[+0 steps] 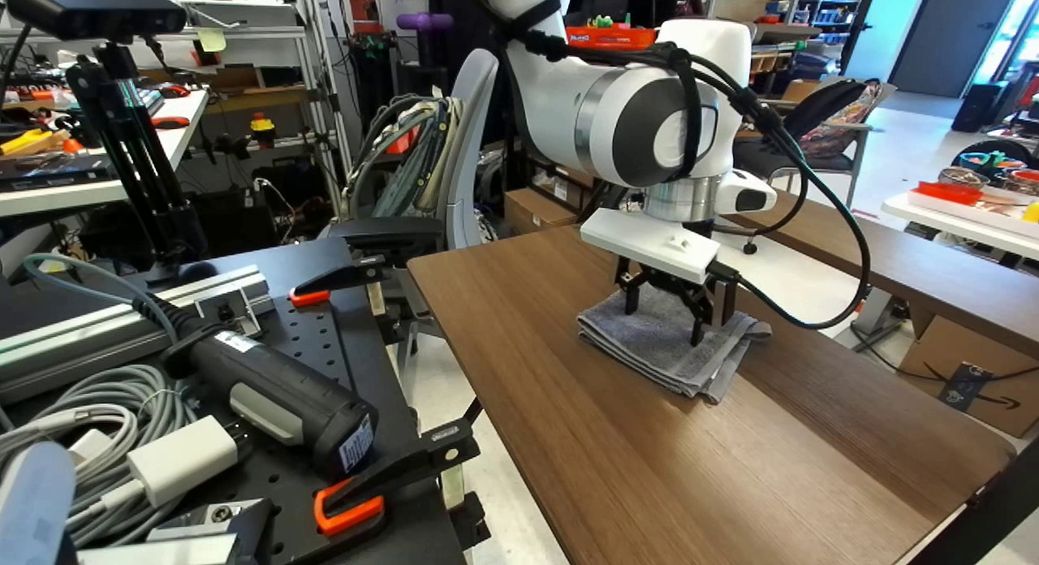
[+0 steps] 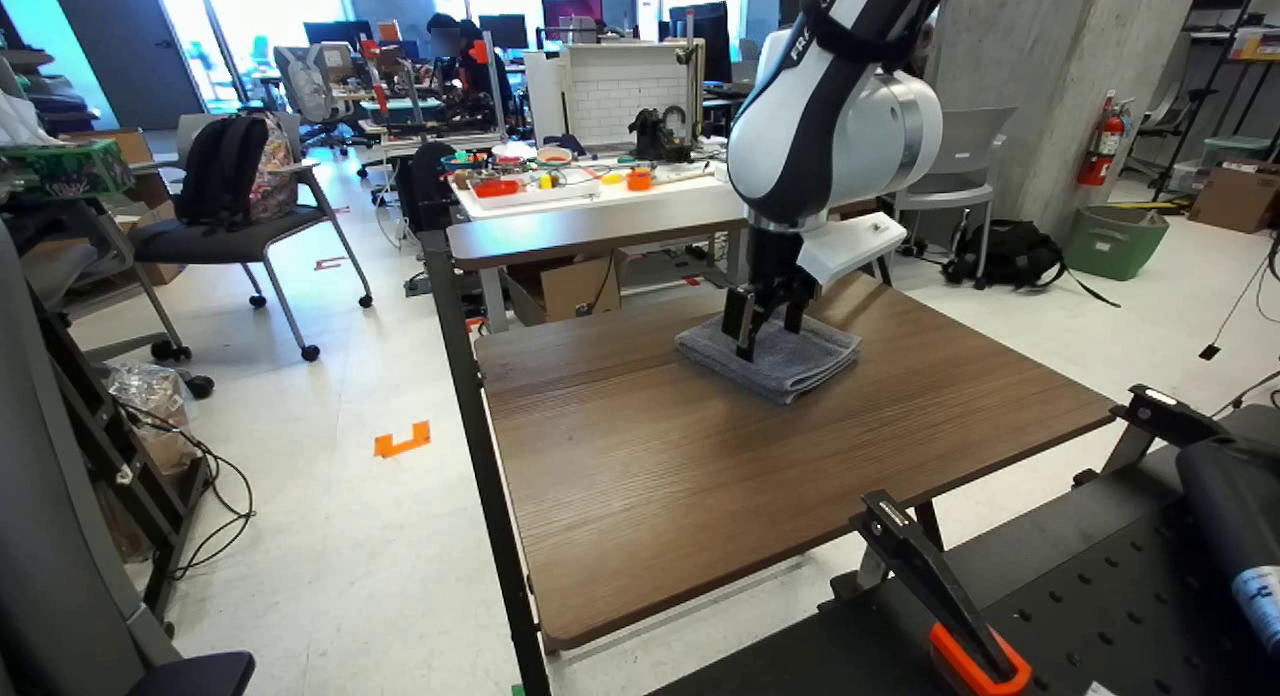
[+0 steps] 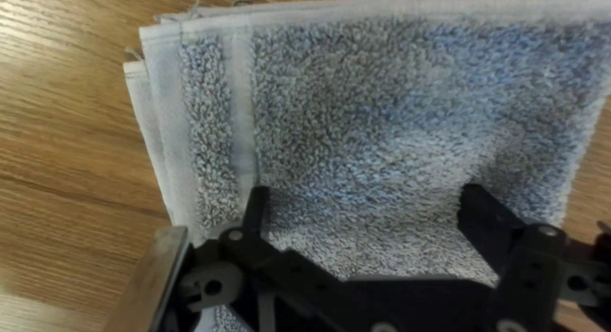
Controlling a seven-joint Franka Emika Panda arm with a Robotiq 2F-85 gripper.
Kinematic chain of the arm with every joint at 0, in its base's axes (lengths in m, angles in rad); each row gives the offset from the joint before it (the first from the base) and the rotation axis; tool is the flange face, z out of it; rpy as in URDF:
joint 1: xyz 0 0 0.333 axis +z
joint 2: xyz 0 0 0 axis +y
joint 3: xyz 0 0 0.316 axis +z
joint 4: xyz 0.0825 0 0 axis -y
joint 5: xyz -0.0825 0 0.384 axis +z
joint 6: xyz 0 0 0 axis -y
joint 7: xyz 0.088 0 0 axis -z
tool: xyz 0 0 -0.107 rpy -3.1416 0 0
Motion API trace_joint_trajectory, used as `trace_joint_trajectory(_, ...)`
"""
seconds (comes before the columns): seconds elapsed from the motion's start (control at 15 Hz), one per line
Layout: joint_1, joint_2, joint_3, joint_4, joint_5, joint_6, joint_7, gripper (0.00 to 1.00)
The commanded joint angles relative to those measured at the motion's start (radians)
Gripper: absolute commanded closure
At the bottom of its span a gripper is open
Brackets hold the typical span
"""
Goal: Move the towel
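The towel is a grey folded cloth lying flat on the brown wooden table, seen in both exterior views [image 1: 629,343] [image 2: 815,356] and filling much of the wrist view [image 3: 334,108]. Its layered edges show, and one corner sticks out slightly. My gripper [image 1: 663,325] points straight down over the towel's middle, as also seen in an exterior view [image 2: 769,343]. In the wrist view the fingers [image 3: 366,191] are wide apart with towel surface between them. The fingertips are at or touching the top of the towel; no cloth is visibly pinched.
The wooden table [image 2: 640,466] extends toward a black post [image 2: 470,396] at its edge. A black perforated bench [image 1: 325,338] beside it carries orange-tipped clamps [image 1: 349,512], a black handheld tool [image 1: 276,386] and cables. Another wooden table [image 1: 917,265] stands behind.
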Motion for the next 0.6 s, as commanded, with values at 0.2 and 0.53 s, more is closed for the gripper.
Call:
trace_joint_trajectory(0.2,-0.04,0.062,-0.005,0.075,0.003,-0.034,-0.048,0.0)
trace_joint_trajectory(0.53,-0.049,0.118,-0.051,0.132,-0.007,-0.085,-0.042,0.0)
